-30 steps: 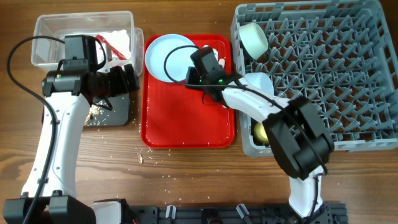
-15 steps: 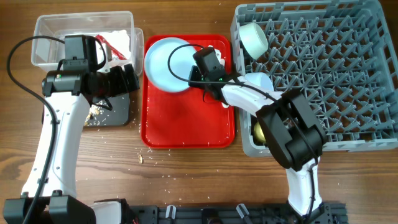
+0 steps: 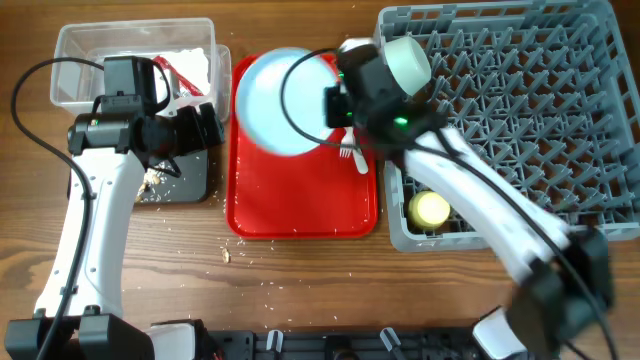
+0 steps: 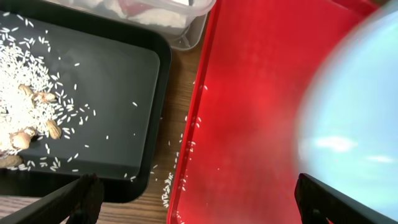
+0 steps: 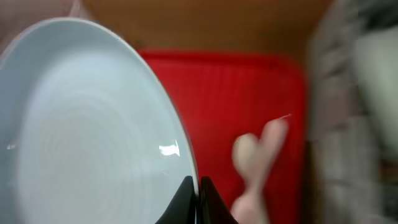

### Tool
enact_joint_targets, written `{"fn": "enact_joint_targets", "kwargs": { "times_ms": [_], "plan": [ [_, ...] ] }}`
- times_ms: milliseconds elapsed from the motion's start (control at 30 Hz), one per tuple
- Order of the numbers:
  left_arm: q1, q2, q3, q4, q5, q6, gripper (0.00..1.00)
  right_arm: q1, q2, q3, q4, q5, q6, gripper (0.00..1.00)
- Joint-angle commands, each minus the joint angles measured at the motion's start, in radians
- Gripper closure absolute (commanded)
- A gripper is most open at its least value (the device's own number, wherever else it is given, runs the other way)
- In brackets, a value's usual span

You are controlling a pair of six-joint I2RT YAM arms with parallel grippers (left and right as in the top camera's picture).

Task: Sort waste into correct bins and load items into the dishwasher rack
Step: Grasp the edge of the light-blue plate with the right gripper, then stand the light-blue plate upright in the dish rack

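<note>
Clearly, right fingers (image 5: pixel 212 203) clamp the light blue plate (image 5: pixel 93 124) — left fingers (image 4: pixel 79 194) (spread wide) hold nothing.

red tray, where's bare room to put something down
Bare: red tray's near half, between black tray and dishwasher rack; also the rack's middle and right. Crowded: tray's far end under the held plate, by the fork; rack's left edge with green bowl and yellow cup.

We log a flat red tray (image 3: pixel 300 200) lying near the middle of the wooden table (image 3: pixel 300 290). It is rectangular, with rounded corners and a low raised rim, and its floor is glossy. The table's brown grain runs left to right in the overhead view. The tray is blurred in the right wrist view.
</note>
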Motion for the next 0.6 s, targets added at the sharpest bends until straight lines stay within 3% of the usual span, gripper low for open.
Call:
{"fn": "enact_joint_targets", "kwargs": {
  "times_ms": [0, 167, 333, 433, 567],
  "plan": [
    [0.003, 0.0, 0.001, 0.003, -0.002, 0.009, 0.0, -0.008, -0.155, 0.0, -0.056, 0.483, -0.107, 0.95],
    [0.003, 0.0, 0.001, 0.003, -0.002, 0.009, 0.0, -0.116, -0.211, 0.0, -0.034, 0.805, -0.412, 0.96],
    [0.003, 0.0, 0.001, 0.003, -0.002, 0.009, 0.0, -0.274, -0.193, 0.0, 0.093, 0.812, -0.608, 0.96],
    [0.003, 0.0, 0.001, 0.003, -0.002, 0.009, 0.0, -0.317, -0.101, 0.0, 0.249, 0.807, -0.897, 0.96],
    [0.003, 0.0, 0.001, 0.003, -0.002, 0.009, 0.0, -0.326, 0.045, 0.0, 0.303, 0.811, -0.975, 0.95]
  ]
}}
